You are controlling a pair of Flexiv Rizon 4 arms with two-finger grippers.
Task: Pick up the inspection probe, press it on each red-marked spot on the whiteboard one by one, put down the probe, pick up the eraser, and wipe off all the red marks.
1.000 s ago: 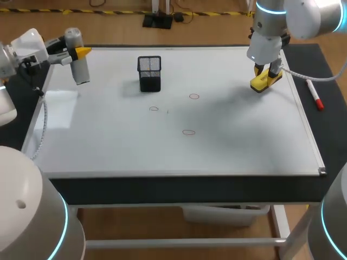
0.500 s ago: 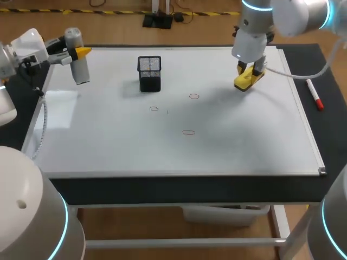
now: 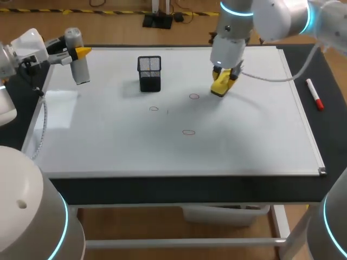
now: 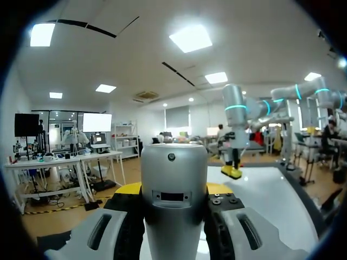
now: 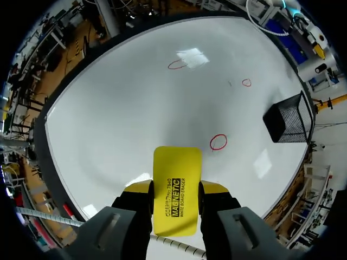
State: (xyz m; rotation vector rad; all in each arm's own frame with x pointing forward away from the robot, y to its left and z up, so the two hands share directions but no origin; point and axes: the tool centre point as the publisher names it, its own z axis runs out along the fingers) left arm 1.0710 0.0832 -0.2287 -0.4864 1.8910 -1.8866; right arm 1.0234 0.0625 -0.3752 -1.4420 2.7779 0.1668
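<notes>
Jaws on both sides are clamped. Over the whiteboard (image 3: 108, 146), the right gripper (image 3: 223, 76) squeezes the yellow eraser (image 3: 219, 88) just beside the far red mark (image 3: 194, 97), though whether it touches the board is hard to tell. Left gripper (image 3: 80, 53) grips the grey probe (image 3: 80, 70) by the board's far left corner, well apart from the black mesh cup (image 3: 149, 73) and the middle red mark (image 3: 154, 109).

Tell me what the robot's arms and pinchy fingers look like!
Both arms are fat, round, silvery-white tubes; the right arm and left arm wear glowing light-blue rings at the joints. A thin white cable loops beside the right wrist. The left gripper and right gripper each have light grey finger shells with dark slots, black insides and bright yellow tips.
</notes>
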